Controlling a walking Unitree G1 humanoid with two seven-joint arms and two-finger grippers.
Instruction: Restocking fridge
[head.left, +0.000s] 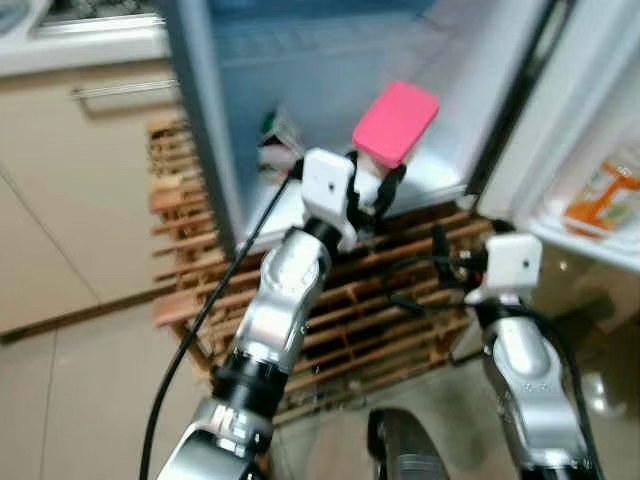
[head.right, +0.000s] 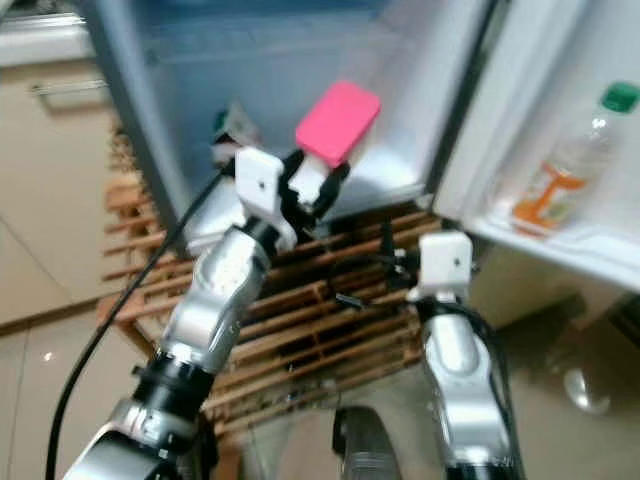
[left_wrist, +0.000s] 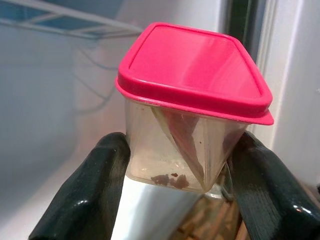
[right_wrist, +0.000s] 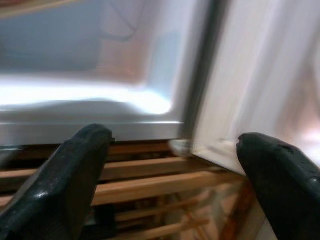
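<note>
The left claw (head.left: 372, 195) is raised in front of the open fridge (head.left: 330, 60), pinching a small clear tub (left_wrist: 175, 155) with a pink lid (head.left: 396, 122). In the left wrist view its two black fingers (left_wrist: 87, 195) press on opposite side walls of the tub, below the lid rim, so the lid stays free and the tub sits close to upright, tilted only a little. Some brownish food lies at the bottom of the tub, which is probably why it is carried lid-up. The tub hangs in the air just above the near edge of the fridge's white bottom shelf (head.left: 420, 178), not yet resting on anything. It looks like the carrying-in step, with the setting down still to come.

The right claw (head.right: 375, 270) waits lower and to the right, fingers spread with nothing between them, over the wooden pallet (head.left: 340, 300) on which the fridge stands. It seems held back there to keep clear of the left arm's path.

The fridge door (head.right: 560, 130) stands open on the right, with a bottle (head.right: 565, 165) with a green cap and orange label in its door rack. A small white carton sits far back on the left of the shelf. A pale cupboard (head.left: 70, 200) is on the left.
</note>
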